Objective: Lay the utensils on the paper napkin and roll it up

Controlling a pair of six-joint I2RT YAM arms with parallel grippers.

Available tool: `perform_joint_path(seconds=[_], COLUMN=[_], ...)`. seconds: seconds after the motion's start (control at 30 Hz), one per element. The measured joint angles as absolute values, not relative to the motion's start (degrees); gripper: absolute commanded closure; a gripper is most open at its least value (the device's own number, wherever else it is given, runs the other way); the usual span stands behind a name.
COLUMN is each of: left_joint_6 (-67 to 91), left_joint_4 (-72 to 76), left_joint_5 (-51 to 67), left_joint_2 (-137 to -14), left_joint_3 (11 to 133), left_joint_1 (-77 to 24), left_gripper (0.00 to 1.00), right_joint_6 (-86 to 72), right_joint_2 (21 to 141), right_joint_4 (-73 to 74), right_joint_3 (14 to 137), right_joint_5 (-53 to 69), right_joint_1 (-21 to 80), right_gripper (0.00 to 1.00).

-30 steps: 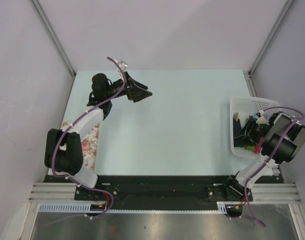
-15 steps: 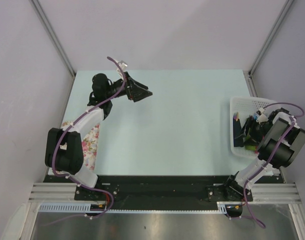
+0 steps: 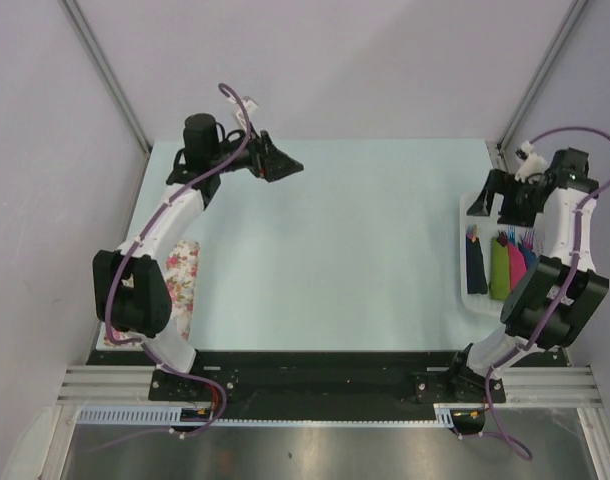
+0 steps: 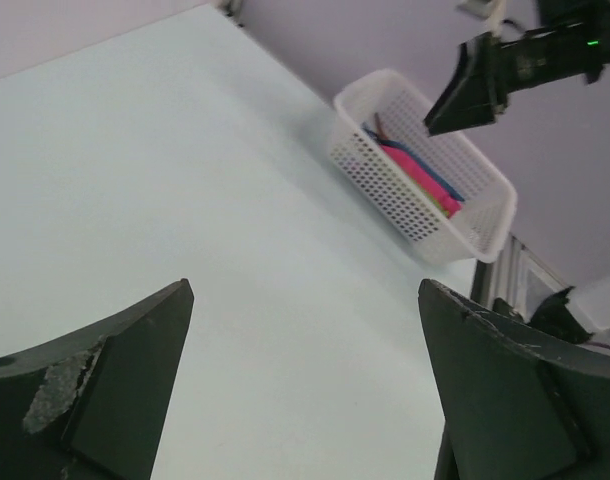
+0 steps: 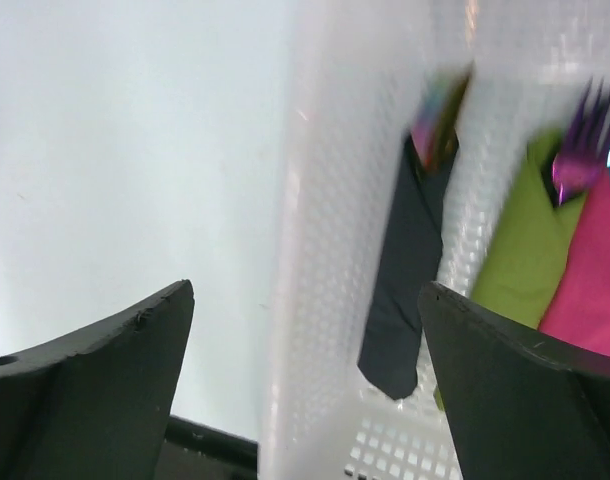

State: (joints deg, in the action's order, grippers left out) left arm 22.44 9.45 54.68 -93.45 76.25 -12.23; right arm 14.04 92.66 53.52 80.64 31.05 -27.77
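The black napkin (image 3: 475, 265) lies rolled into a slim bundle at the left of the white basket (image 3: 465, 296); blurred orange utensil tips (image 3: 472, 234) poke from its far end. It also shows in the right wrist view (image 5: 400, 290), lying inside the basket wall (image 5: 325, 250). My right gripper (image 3: 490, 200) is open and empty, raised above the basket's far left corner; the right wrist view (image 5: 305, 290) shows its jaws wide apart. My left gripper (image 3: 288, 170) is open and empty, high over the table's far left part, also shown in the left wrist view (image 4: 305, 290).
Green (image 3: 498, 268), pink (image 3: 515, 262) and blue (image 3: 530, 256) bundles lie beside the black roll in the basket. A floral cloth (image 3: 182, 275) lies at the table's left edge under the left arm. A grey frame post stands close behind the right gripper.
My right arm has lifted out of the basket and swung to its far end, uncovering the bundles. My left arm has shifted slightly towards the far edge.
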Motion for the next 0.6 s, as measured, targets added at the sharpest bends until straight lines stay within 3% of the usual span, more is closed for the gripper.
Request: perform_joint_path(seconds=[0.33, 0.5, 0.6], left_joint_6=[9.2, 5.0, 1.1], left_joint_4=[-32.0, -43.6, -47.0], left_joint_5=[46.9, 41.4, 35.4], left_joint_2=[-102.8, -102.1, -97.7], left_joint_3=[105.6, 104.5, 94.8], left_joint_1=[-3.9, 3.7, 6.5], left_gripper=[0.0, 0.0, 0.0], right_joint_6=[8.0, 6.6, 5.9], right_joint_2=[97.0, 101.3, 102.9], right_joint_4=[48.5, 46.1, 45.1], right_joint_3=[102.1, 105.6, 104.7], right_joint_5=[31.7, 31.0, 30.9], right_joint_1=[-7.6, 4.2, 10.9], right_gripper=[0.0, 0.0, 0.0])
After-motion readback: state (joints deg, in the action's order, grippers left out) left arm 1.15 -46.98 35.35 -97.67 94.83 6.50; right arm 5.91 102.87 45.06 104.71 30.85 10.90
